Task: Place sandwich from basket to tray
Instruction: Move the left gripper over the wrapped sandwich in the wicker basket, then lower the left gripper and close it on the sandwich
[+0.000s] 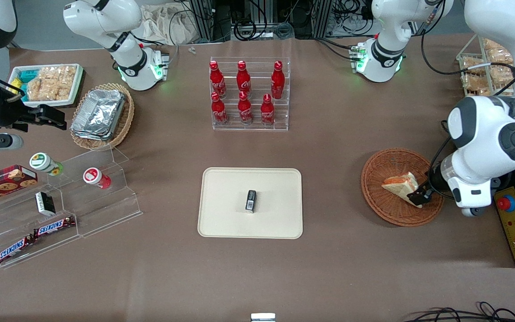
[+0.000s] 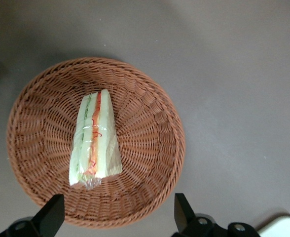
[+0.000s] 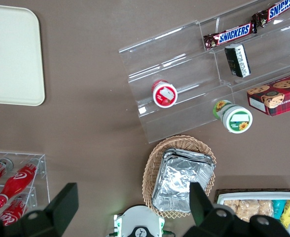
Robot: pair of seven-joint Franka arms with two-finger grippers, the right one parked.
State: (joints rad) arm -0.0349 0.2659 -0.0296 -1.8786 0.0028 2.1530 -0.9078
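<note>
I see my gripper point(image 2: 116, 217) spread wide above the woven wicker basket point(image 2: 150, 123), wrapped triangular sandwich point(image 2: 94, 140) at its centre

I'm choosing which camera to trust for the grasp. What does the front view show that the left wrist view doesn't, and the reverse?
Only the front view shows the small dark item on the tray, the rack of red bottles, and the arm reaching over the basket. Only the left wrist view shows the sandwich's filling edge from above and the claw open, its fingers apart above the basket rim. Both show the sandwich lying in the basket and part of the tray.
</note>
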